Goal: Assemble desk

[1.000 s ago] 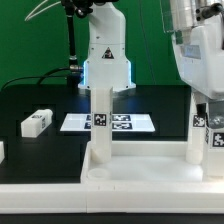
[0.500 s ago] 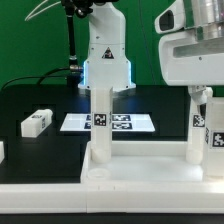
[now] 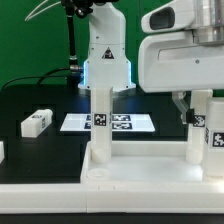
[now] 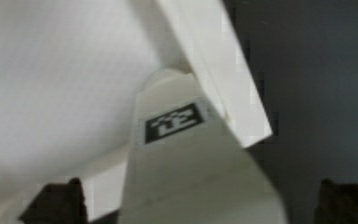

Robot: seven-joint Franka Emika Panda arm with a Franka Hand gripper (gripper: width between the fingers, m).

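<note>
While the gripper (image 4: 202,203) is straddling the right leg (image 3: 201,135) with jaws standing wide, clasping nothing, that leg is standing upright in a socket of the tabletop (image 3: 50,190), which is lying nearest. The centre leg (image 3: 100,120) is filling the socket to its left. Probably the wide jaws are leaving room for regripping or withdrawing. One loose leg (image 3: 35,123) is lying farther back, left.

You have the white tabletop (image 3: 120,182) lying flat across the front, rim up. Three square tagged legs stand upright in it: the middle leg (image 3: 100,125) and two legs toward the exterior view's right. A loose leg (image 3: 36,123) lies on the black bench (image 3: 40,100) behind, well apart.
</note>
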